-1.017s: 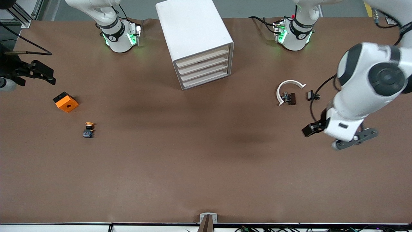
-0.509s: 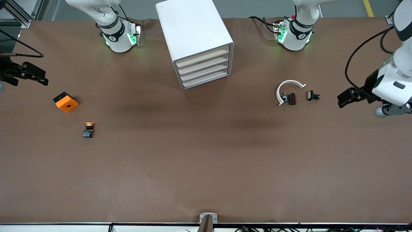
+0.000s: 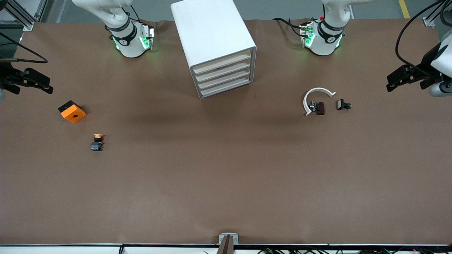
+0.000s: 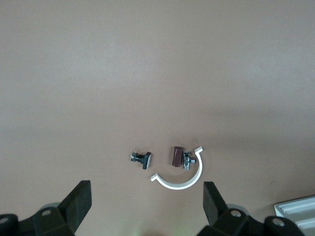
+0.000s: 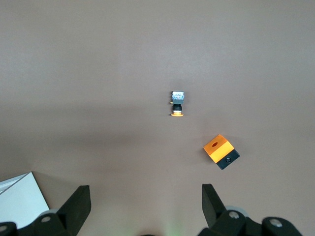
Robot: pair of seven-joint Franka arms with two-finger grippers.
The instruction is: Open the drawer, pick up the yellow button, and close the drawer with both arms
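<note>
The drawer (image 3: 222, 61) is closed. The button (image 3: 97, 141) lies on the table near the orange block (image 3: 72, 112). The left gripper (image 4: 146, 209) and right gripper (image 5: 145, 209), fingers spread, hang at the table's ends.

The front view's edges cut off both my arms. My left gripper (image 3: 395, 81) and right gripper (image 3: 42, 84) plainly show there. The cabinet (image 4: 298, 210) corner beside my left fingers (image 4: 214, 201) is cropped.
</note>
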